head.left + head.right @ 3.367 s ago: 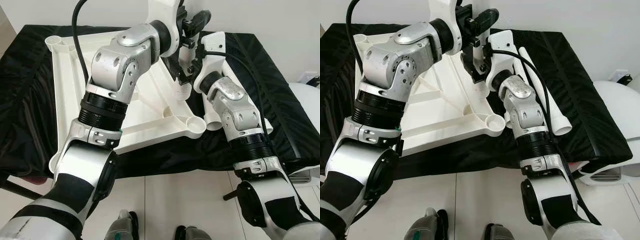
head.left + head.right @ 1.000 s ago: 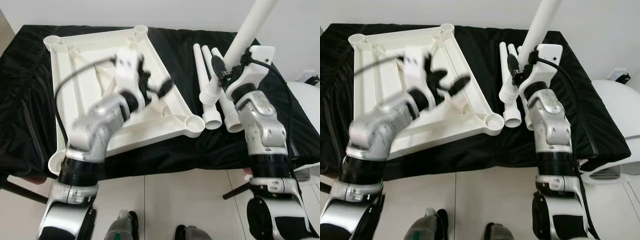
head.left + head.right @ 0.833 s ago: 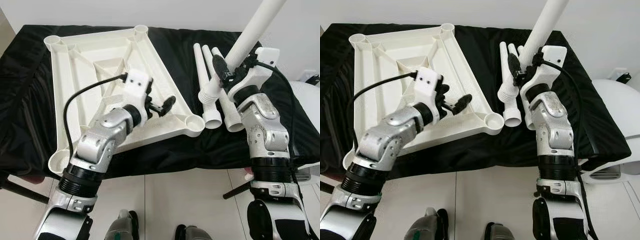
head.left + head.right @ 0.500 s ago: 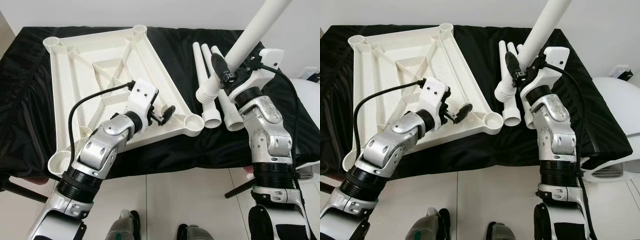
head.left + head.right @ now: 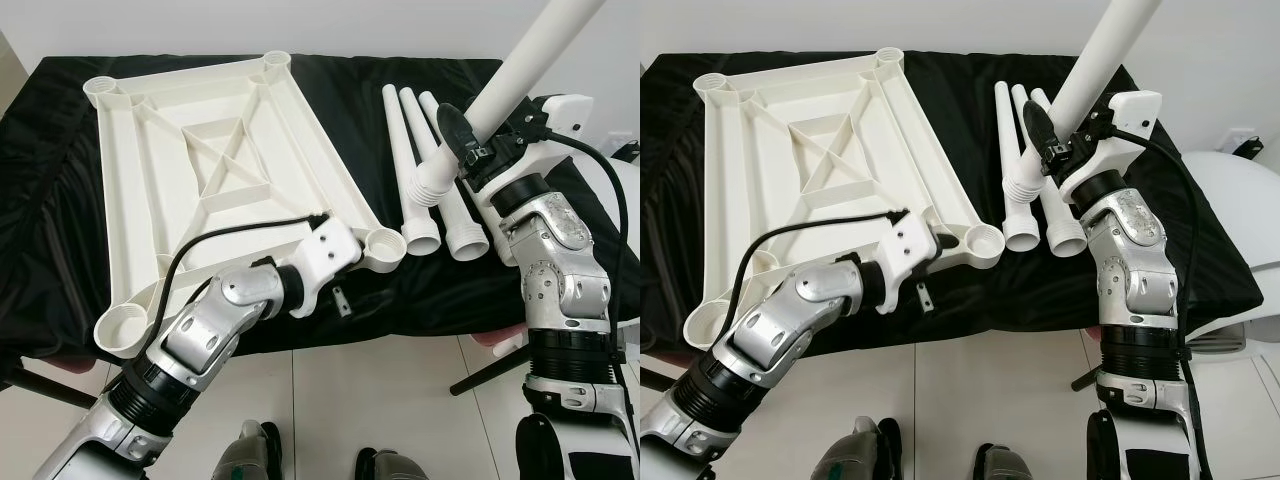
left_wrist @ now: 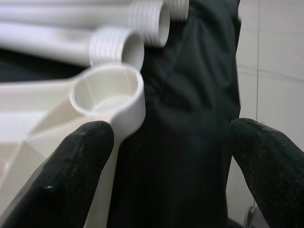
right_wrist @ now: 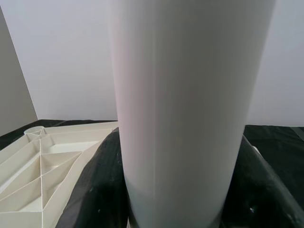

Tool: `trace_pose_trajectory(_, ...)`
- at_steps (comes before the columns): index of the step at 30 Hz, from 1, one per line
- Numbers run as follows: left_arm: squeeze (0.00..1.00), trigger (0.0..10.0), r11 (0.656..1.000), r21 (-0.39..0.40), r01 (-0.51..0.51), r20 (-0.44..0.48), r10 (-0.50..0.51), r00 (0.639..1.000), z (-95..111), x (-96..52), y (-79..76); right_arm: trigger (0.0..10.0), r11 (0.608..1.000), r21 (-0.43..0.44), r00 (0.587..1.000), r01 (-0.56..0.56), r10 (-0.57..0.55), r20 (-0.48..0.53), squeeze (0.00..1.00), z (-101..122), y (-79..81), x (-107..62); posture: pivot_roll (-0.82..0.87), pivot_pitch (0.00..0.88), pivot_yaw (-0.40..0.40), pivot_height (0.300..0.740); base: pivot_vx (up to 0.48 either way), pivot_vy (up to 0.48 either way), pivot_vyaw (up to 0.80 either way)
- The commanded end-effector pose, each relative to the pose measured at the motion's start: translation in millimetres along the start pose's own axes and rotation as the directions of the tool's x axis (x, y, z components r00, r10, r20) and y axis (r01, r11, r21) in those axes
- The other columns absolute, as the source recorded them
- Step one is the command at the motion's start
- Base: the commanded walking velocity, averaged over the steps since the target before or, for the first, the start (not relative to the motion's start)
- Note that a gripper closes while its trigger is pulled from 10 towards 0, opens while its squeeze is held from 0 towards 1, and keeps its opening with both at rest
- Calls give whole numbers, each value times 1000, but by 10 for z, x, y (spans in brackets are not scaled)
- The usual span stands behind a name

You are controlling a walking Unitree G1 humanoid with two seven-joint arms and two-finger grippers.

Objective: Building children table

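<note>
My right fingers are clamped low on a smooth, stiff, light-looking table leg raised at upper right, likely slippery, so I grip near its threaded end, while my left fingers spread apart beside the tabletop's corner socket.

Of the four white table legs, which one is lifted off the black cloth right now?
The leg clamped in the right gripper, raised and slanting upward; the other three legs lie flat side by side on the black cloth.
</note>
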State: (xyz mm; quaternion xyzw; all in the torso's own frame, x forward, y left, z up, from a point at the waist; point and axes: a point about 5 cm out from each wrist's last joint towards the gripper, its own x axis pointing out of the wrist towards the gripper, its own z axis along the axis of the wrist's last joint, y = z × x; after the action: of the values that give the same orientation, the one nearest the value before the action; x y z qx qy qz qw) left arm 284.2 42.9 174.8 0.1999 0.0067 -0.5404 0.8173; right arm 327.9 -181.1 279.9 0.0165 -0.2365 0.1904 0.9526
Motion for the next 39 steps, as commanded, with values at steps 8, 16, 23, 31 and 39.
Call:
trace_pose_trajectory(8, 0, 10000, 999, 15, -35, -98, 36, 995, -190, 55, 96, 10000, 1000, -14, 1000, -16, 17, 21, 0, 51, -4, -45, -34, 146, 20, 740, 0, 0, 0)
trace_pose_trajectory(16, 0, 10000, 998, 16, -60, -90, 61, 994, -166, 57, 177, 10000, 999, -9, 999, -45, 45, 15, 0, 45, 31, -81, -44, 138, 26, 740, 0, 0, 0)
trace_pose_trajectory(23, 0, 10000, 999, -6, -38, 1, 38, 999, -16, 16, 217, 10000, 998, -14, 998, -62, 62, -3, 0, 6, 39, -105, -41, 132, 22, 740, 0, 0, 0)
trace_pose_trajectory(31, 0, 10000, 999, -17, -50, 19, 50, 999, 0, 12, 272, 10000, 997, -11, 997, -82, 82, -9, 0, -9, 64, -88, -40, 131, 17, 740, 0, 0, 0)
trace_pose_trajectory(39, 0, 10000, 994, -56, -98, -51, 95, 994, -101, 110, 319, 10000, 993, 10, 993, -117, 117, -17, 0, -16, 135, -98, -43, 140, 17, 740, 0, 0, 0)
